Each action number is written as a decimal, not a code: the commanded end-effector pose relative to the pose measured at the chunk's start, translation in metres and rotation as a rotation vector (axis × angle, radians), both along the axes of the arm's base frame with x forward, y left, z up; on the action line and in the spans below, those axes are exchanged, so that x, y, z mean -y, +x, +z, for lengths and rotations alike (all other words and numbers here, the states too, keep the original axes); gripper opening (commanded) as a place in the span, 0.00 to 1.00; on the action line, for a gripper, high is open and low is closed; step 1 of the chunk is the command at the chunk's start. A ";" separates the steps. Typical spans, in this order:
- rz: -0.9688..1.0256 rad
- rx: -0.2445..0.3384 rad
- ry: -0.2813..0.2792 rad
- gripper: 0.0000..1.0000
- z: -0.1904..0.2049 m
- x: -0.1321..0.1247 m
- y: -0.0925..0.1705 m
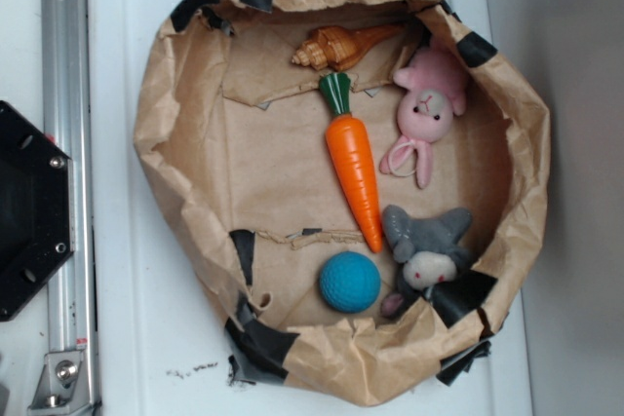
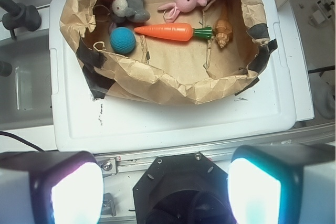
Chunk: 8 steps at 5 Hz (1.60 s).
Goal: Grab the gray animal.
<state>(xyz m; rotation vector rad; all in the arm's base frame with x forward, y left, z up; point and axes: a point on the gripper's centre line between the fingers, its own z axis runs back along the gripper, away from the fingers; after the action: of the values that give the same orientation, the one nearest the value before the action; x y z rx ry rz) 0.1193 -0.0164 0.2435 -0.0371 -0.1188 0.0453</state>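
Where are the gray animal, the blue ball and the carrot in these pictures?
gray animal (image 1: 426,244): exterior view, on its gray head above the white face.
blue ball (image 1: 349,282): exterior view, on its middle.
carrot (image 2: 167,31): wrist view, on its orange body.

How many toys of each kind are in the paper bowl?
Stuffed animals: 2, the gray animal and the pink bunny
Carrots: 1, the orange carrot
Balls: 1, the blue ball
Shells: 1, the brown seashell
Total: 5
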 end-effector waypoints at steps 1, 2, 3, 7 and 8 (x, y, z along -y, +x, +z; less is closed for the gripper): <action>0.000 0.000 0.000 1.00 0.000 0.000 0.000; 0.062 0.074 -0.145 1.00 -0.031 -0.010 0.046; 0.021 0.060 -0.288 1.00 -0.052 -0.004 0.082; -0.179 0.197 -0.321 1.00 -0.139 0.026 0.188; -0.223 0.184 -0.351 1.00 -0.164 0.041 0.199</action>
<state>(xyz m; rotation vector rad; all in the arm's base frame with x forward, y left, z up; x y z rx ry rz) 0.3077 -0.0471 0.0585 -0.4147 -0.2180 -0.1047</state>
